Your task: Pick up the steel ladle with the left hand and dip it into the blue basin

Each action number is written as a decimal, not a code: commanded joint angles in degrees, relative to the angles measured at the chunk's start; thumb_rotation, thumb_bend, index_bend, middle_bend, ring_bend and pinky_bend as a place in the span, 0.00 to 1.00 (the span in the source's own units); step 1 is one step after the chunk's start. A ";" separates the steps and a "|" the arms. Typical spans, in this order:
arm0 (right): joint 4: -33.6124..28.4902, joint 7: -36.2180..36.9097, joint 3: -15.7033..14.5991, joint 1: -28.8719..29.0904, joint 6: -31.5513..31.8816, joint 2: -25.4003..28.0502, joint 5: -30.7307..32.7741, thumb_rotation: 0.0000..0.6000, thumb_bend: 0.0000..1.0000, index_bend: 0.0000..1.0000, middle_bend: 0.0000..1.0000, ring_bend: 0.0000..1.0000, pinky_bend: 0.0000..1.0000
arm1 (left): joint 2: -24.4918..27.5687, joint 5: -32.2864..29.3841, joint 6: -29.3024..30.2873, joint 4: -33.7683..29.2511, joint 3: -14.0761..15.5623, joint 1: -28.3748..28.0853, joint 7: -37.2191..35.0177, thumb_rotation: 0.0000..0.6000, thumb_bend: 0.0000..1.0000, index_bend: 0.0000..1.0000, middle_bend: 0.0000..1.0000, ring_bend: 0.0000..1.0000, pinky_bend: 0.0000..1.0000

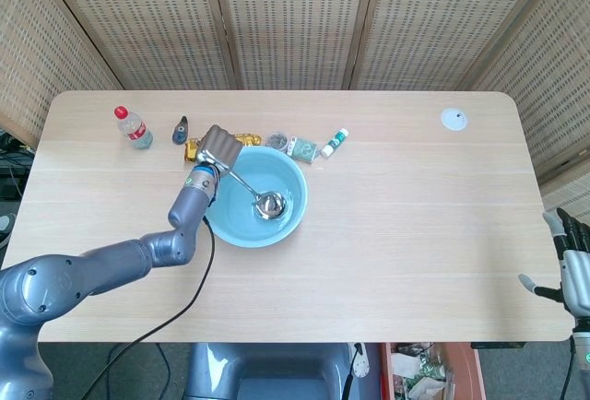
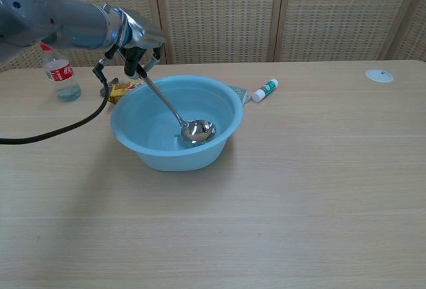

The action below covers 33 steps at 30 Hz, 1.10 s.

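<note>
Blue basin (image 1: 254, 225) is a pale sky blue, sitting on a light wood-grain tabletop (image 1: 387, 216). The steel ladle (image 2: 197, 130) inside it is shiny silver. Left hand (image 1: 219, 147) is dull grey metal. Behind the basin: clear bottle (image 1: 134, 127) with a red cap and red label, a yellow packet (image 2: 122, 89), a white tube (image 1: 335, 142) with a green band. Woven tan screens (image 1: 295, 22) at the back.
</note>
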 commanded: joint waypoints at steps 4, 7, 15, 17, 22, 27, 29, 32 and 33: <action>0.07 0.58 0.18 -0.18 0.32 0.12 0.10 1.00 0.00 0.00 0.00 0.00 0.00 | -1.37 -0.33 1.35 0.43 0.51 -0.91 2.43 1.00 0.48 1.00 1.00 0.99 1.00; 0.03 0.71 0.19 -0.21 0.30 0.18 0.13 1.00 0.00 0.00 0.00 0.00 0.00 | -1.81 -0.53 1.62 0.48 0.57 -1.12 3.23 1.00 0.48 1.00 1.00 0.99 1.00; 0.07 1.02 0.21 -0.20 0.04 0.29 0.31 1.00 0.00 0.00 0.00 0.00 0.00 | -3.98 -1.30 2.03 1.82 0.80 -1.77 6.28 1.00 0.50 1.00 1.00 0.99 1.00; 0.13 1.14 0.25 -0.22 0.02 0.31 0.39 1.00 0.00 0.00 0.00 0.00 0.00 | -4.33 -1.61 2.09 2.00 0.76 -1.88 6.90 1.00 0.50 1.00 1.00 0.99 1.00; 0.27 1.44 0.35 -0.12 -0.29 0.34 0.62 1.00 0.00 0.00 0.00 0.00 0.00 | -5.54 -3.13 1.97 3.15 0.81 -2.06 8.96 1.00 0.51 1.00 1.00 0.99 1.00; 0.32 1.53 0.38 -0.08 -0.41 0.35 0.69 1.00 0.00 0.00 0.00 0.00 0.00 | -6.54 -5.21 2.11 4.32 0.61 -2.31 11.24 1.00 0.52 1.00 1.00 0.99 1.00; 0.35 1.58 0.37 -0.08 -0.44 0.35 0.69 1.00 0.00 0.00 0.00 0.00 0.00 | -6.82 -6.27 2.17 4.68 0.42 -2.41 12.19 1.00 0.52 1.00 1.00 0.99 1.00; 0.33 1.60 0.38 -0.09 -0.44 0.36 0.70 1.00 0.00 0.00 0.00 0.00 0.00 | -7.14 -7.39 2.13 5.25 0.28 -2.55 13.52 1.00 0.53 1.00 1.00 0.99 1.00; 0.33 1.60 0.38 -0.09 -0.45 0.37 0.72 1.00 0.00 0.00 0.00 0.00 0.00 | -7.28 -7.80 2.12 5.53 0.20 -2.58 14.03 1.00 0.53 1.00 1.00 0.99 1.00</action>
